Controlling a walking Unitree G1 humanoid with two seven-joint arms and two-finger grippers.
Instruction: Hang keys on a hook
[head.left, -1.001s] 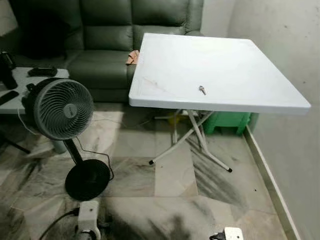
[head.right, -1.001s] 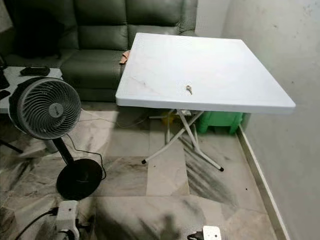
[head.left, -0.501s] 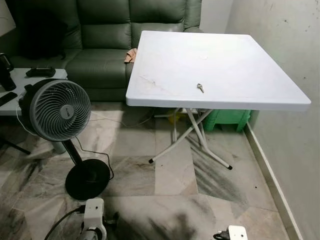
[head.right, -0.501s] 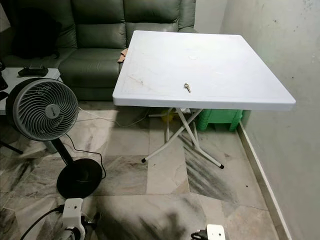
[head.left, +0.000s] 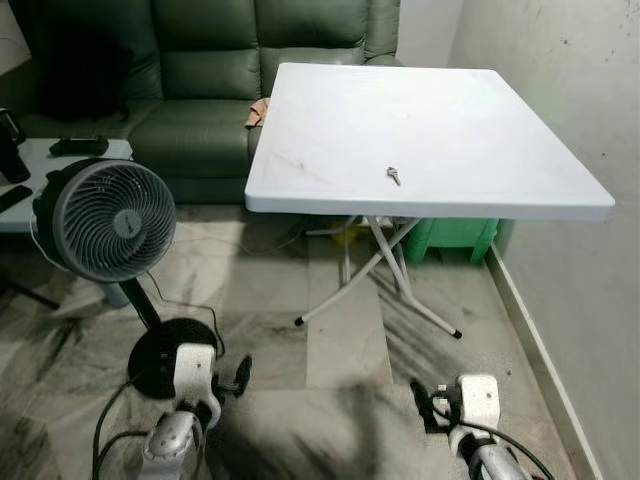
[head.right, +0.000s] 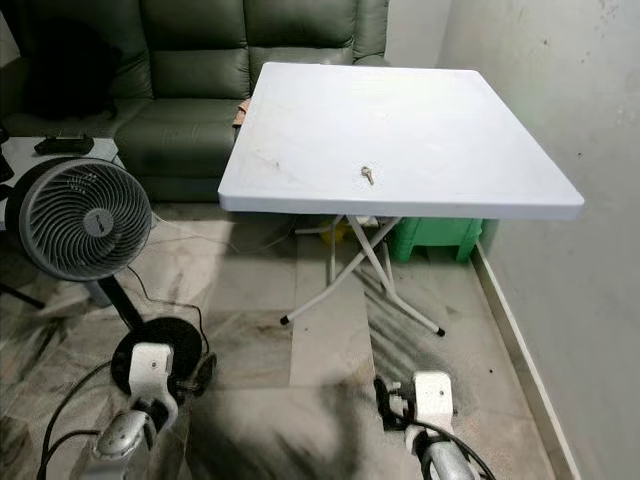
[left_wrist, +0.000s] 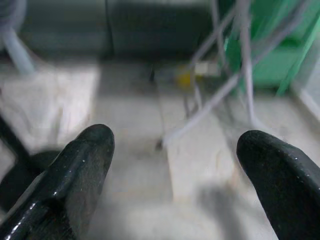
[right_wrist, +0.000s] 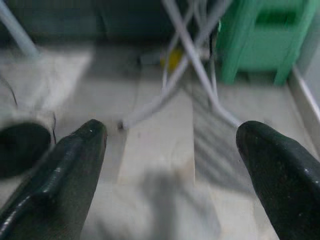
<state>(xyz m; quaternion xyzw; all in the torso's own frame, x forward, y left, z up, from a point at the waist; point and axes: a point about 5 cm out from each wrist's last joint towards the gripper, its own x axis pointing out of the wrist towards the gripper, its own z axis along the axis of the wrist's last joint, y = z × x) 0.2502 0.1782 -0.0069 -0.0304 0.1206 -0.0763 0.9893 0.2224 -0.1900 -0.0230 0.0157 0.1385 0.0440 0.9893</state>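
Both arms low at the near edge of the head views, over the marble floor (head.left: 340, 350). Left gripper (left_wrist: 172, 175): fingers spread wide, nothing between them, touching nothing. Right gripper (right_wrist: 172, 172): same, wide apart, empty, pointed at the floor w/ the table's white crossed legs (right_wrist: 192, 65) and a green stool (right_wrist: 265, 40) beyond.

Vs 1 s ago: both wrists have come up much further into the head views; earlier only their tips showed at the bottom edge. Whole scene has shifted a bit, so camera moved; key sits at the same spot on the table.

Farther out, left: grey fan (head.left: 108, 220) on a black stand. Ahead: white folding table (head.left: 480, 110). Keys (head.left: 394, 176) lie flat on its top, near the front edge, roughly mid-width; small, metallic, too small to make out more. Well apart from both grippers. Behind the table: dark green sofa (head.left: 200, 90); bare wall (head.left: 560, 70) on the right.
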